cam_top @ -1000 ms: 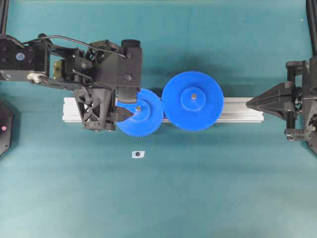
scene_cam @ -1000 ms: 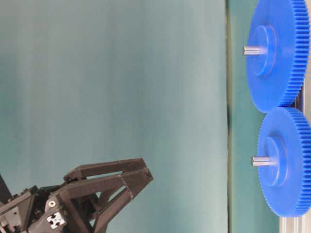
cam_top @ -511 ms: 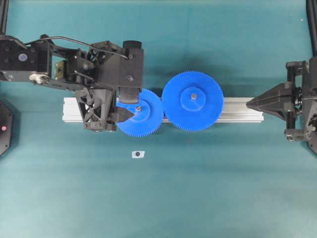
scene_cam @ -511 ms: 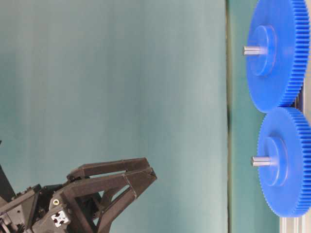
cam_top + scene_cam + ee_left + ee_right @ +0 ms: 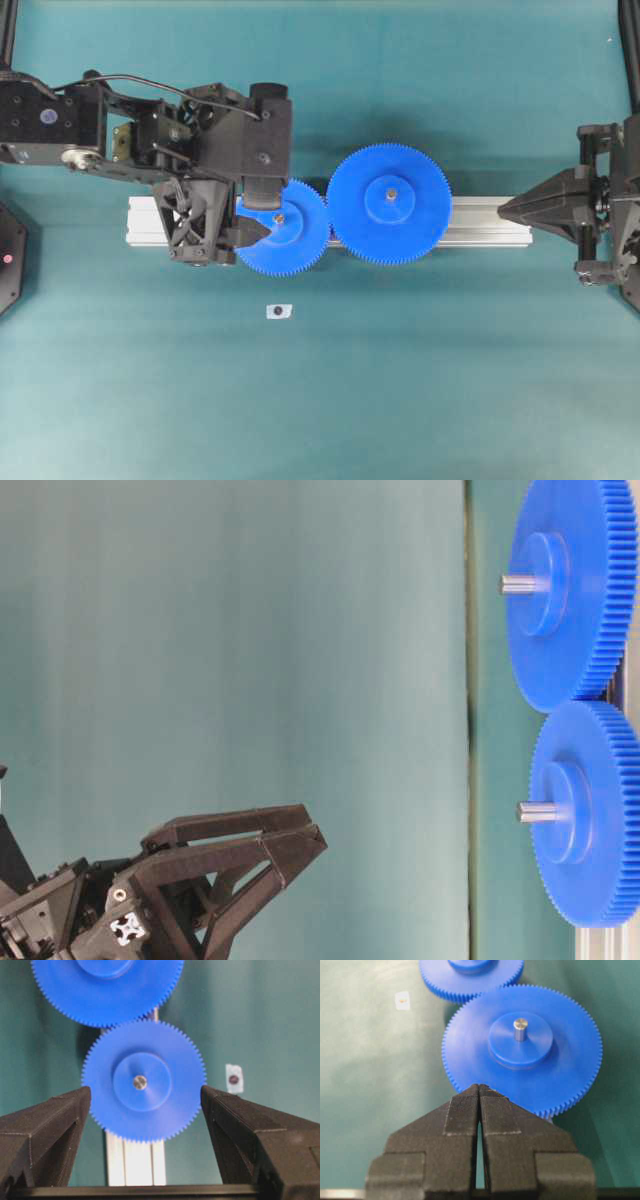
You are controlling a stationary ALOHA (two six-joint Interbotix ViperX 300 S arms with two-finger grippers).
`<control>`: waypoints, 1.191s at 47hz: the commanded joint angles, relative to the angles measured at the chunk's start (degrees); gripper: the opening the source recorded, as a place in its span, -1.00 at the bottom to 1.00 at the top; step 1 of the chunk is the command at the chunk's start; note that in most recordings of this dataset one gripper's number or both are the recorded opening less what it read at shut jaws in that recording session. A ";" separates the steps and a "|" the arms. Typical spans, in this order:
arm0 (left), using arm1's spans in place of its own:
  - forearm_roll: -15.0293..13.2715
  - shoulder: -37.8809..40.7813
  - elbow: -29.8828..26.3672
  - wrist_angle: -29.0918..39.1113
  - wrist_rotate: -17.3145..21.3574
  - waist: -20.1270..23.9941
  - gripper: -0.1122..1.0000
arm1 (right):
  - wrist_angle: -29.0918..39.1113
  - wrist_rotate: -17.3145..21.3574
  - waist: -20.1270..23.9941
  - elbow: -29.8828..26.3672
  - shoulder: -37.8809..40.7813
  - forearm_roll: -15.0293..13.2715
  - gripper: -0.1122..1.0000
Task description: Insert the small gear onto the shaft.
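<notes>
The small gear (image 5: 300, 238) sits flat on the aluminium rail (image 5: 480, 222), its teeth meshed with the wider blue gear (image 5: 390, 205). The grey tip of the shaft (image 5: 279, 217) pokes up through its hub. My left gripper (image 5: 258, 210) hangs over the gear's left half, open. In the left wrist view the small gear (image 5: 165, 1110) and shaft tip (image 5: 140, 1081) lie between its two fingers, well below them. In the table-level view the left gripper (image 5: 305, 840) is far off the small gear (image 5: 600, 860). My right gripper (image 5: 500, 208) is shut and empty at the rail's right end.
A small white tag with a dark dot (image 5: 279, 311) lies on the green mat in front of the rail. The wider gear (image 5: 520, 1060) stands just beyond the right gripper (image 5: 479, 1087), with its own pin upright.
The left gripper has drifted slightly while staying open. The gears, the rail and the right arm have not moved.
</notes>
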 commanded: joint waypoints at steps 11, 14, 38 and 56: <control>0.18 0.00 -0.70 -0.26 -0.09 -0.09 0.70 | -0.53 0.62 -0.09 -0.62 0.18 0.09 -0.77; 0.18 0.18 -0.70 -0.26 -0.09 -0.18 0.70 | -0.53 0.62 -0.09 -0.62 0.18 0.09 -0.77; 0.18 0.26 -0.88 -0.18 -0.09 -0.09 0.70 | -0.53 0.62 -0.09 -0.62 0.18 0.09 -0.77; 0.18 0.18 -0.79 -0.18 -0.09 -0.18 0.70 | -0.53 0.62 -0.09 -0.62 0.18 0.09 -0.77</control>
